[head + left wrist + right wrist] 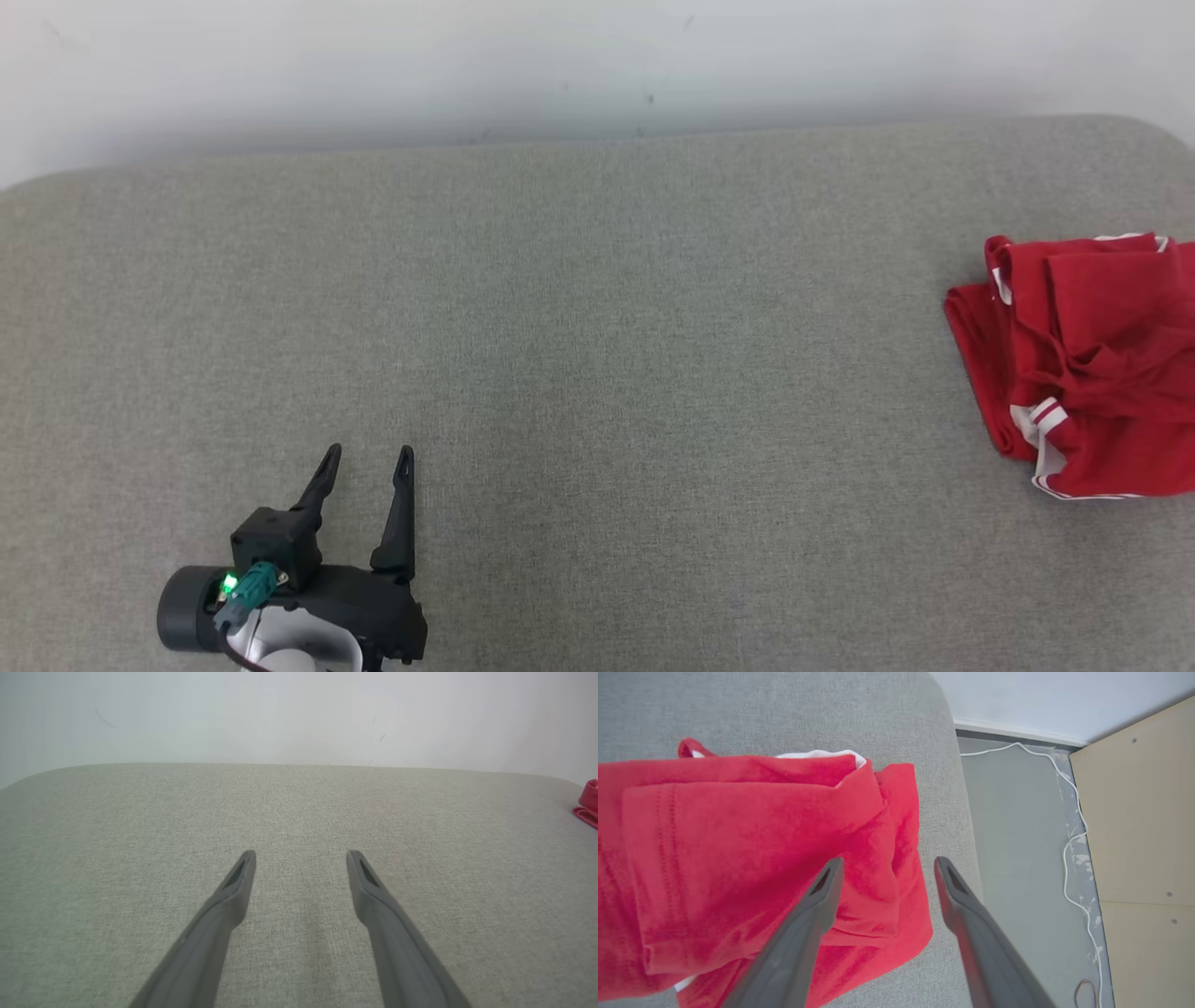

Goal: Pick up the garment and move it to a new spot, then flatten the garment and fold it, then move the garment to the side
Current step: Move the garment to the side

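Folded red garment at right edge

No writing can be read on the garment or anything else.

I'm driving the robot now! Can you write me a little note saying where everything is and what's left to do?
Left gripper: open, empty, over the bare grey cushion.
Right gripper: open, above the red garment, not gripping it.
Garment: lies in a rumpled fold at the cushion's right end, near the edge.
Done: it looks folded and set to the side.
Left: probably just pull the right arm back; neaten the fold if you like.
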{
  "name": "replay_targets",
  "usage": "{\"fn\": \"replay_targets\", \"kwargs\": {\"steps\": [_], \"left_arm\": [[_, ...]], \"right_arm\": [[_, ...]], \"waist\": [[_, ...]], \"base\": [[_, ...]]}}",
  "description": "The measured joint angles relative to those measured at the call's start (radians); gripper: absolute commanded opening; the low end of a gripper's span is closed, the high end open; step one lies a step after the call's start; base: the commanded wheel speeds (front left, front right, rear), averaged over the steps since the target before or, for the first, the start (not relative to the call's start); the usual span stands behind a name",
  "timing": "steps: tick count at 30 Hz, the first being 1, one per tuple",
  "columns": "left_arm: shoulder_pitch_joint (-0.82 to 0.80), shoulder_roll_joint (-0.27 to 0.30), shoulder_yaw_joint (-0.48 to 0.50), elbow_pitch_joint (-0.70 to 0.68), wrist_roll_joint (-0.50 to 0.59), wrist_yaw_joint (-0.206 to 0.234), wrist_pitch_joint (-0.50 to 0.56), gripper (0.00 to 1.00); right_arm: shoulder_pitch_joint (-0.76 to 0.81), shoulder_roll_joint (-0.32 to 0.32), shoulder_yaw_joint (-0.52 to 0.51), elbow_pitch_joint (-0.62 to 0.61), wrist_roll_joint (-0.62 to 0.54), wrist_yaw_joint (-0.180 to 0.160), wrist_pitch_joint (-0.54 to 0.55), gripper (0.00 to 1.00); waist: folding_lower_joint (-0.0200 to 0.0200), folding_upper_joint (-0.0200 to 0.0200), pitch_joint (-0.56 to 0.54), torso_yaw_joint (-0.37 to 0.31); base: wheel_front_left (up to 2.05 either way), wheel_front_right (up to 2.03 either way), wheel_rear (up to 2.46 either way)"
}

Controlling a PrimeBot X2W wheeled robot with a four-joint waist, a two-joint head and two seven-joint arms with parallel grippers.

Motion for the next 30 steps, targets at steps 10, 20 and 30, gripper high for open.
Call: {"fn": "replay_targets", "kwargs": {"steps": [10, 20, 30], "left_arm": [[0.043, 0.004, 0.013, 0.019, -0.012, 0.0, -0.013, 1.0], [0.15, 0.05, 0.076, -0.011, -0.03, 0.022, -0.024, 1.0], [0.223, 0.055, 0.104, -0.087, -0.028, 0.045, -0.035, 1.0]], "right_arm": [[0.012, 0.01, -0.082, -0.076, 0.082, 0.009, -0.228, 1.0], [0.198, 0.05, -0.13, -0.237, 0.142, 0.01, -0.54, 1.0], [0.413, 0.051, -0.159, -0.398, 0.155, 0.008, -0.773, 1.0]], "waist": [[0.0, -0.0002, -0.078, -0.013], [-0.0001, -0.0002, -0.154, -0.069], [-0.0002, -0.0002, -0.207, -0.113]], "base": [[0.0, 0.0, 0.0], [0.0, 0.0, 0.0], [0.0, 0.0, 0.0]]}}
